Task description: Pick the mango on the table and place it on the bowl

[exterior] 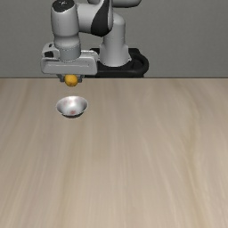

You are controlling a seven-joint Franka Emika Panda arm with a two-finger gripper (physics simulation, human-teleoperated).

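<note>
Table (134,169): bare wood in front of the bowl (71,108). Mango (70,81) hangs directly above the bowl, clamped between the jaws of the gripper (70,79). Judged small, light, firm and smooth-skinned; best gripped across its middle.

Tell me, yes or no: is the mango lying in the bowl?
No: the gripper holds the mango in the air above the bowl.

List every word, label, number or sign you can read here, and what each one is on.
None: no readable text, number or sign appears on the robot arm, the end effector, the mango, the bowl or the table.
</note>
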